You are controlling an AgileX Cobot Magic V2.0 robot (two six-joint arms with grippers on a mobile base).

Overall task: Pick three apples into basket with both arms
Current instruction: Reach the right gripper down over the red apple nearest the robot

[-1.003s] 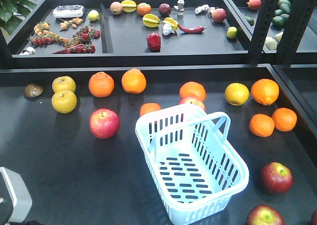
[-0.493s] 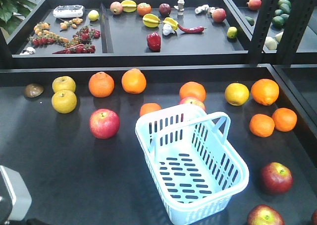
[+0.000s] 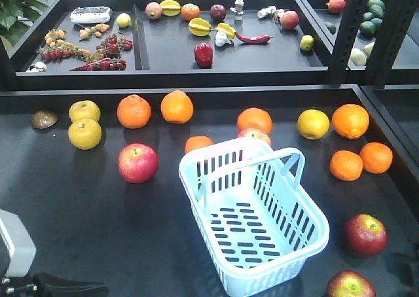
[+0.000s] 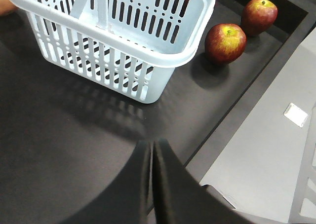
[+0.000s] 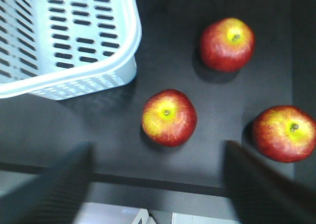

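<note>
Three apples are seen lying on the dark table point(image 3: 98, 231) just right of the basket point(image 3: 278, 267) and outside it: the middle apple point(image 5: 169, 117) near the basket's corner, the far apple point(image 5: 227, 43) beyond it, and the outer apple point(image 5: 285, 133) close to the table's edge. The right gripper point(image 5: 158, 152) is held spread wide above them (its fingers are blurred), with the middle apple just ahead of the gap. The left gripper point(image 4: 151, 150) is shown with fingers pressed together over bare table to the left of the basket.
</note>
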